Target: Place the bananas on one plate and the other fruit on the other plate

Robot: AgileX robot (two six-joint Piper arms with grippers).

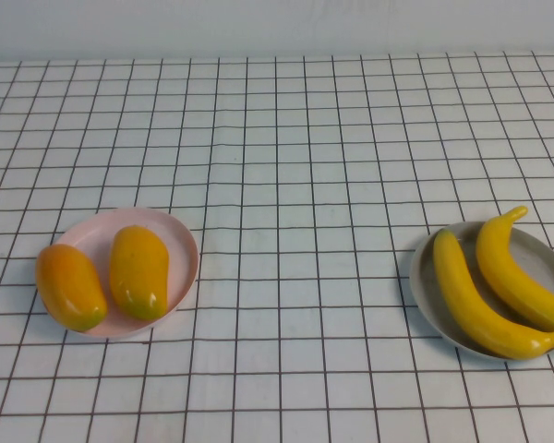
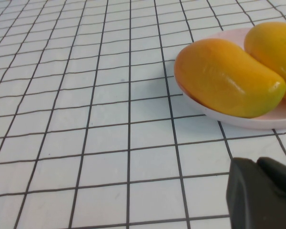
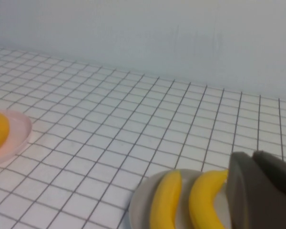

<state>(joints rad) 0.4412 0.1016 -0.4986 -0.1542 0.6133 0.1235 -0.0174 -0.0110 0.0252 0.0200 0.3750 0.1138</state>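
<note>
Two yellow bananas [image 1: 475,291] [image 1: 517,272] lie side by side on the grey plate [image 1: 423,277] at the right. Two orange-yellow mango-like fruits [image 1: 138,270] [image 1: 69,286] lie on the pale pink plate [image 1: 180,240] at the left. Neither arm shows in the high view. In the left wrist view my left gripper [image 2: 255,161] is shut and empty, above the cloth a little short of the pink plate [image 2: 238,119] with its fruit [image 2: 226,76]. In the right wrist view my right gripper [image 3: 251,153] is shut and empty, high above the grey plate [image 3: 140,202] and bananas [image 3: 164,202].
A white cloth with a black grid [image 1: 295,185] covers the whole table. A pale wall [image 1: 277,23] runs along the far edge. The pink plate also shows far off in the right wrist view [image 3: 19,136].
</note>
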